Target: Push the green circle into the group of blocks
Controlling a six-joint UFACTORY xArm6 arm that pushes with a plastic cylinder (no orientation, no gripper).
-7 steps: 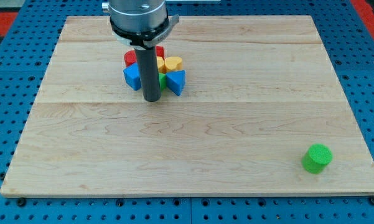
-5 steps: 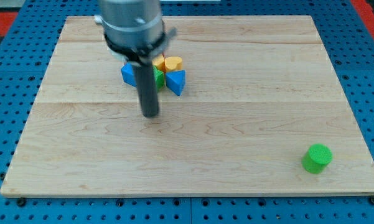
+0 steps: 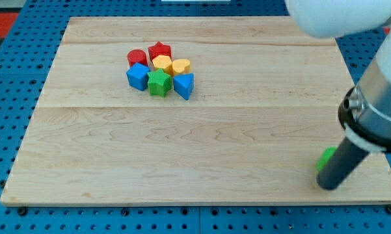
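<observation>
no claw on this rig, just my tip touching the green circle near the counter's bottom-right corner; it looks light, rigid and slidey, so I'd push its bottom-right side toward the group.

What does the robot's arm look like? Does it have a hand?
No hand. My arm ends in a straight dark rod, and my tip is its blunt round end. Above the rod sits a grey metal collar with a black band, and a white rounded casing above that.
</observation>
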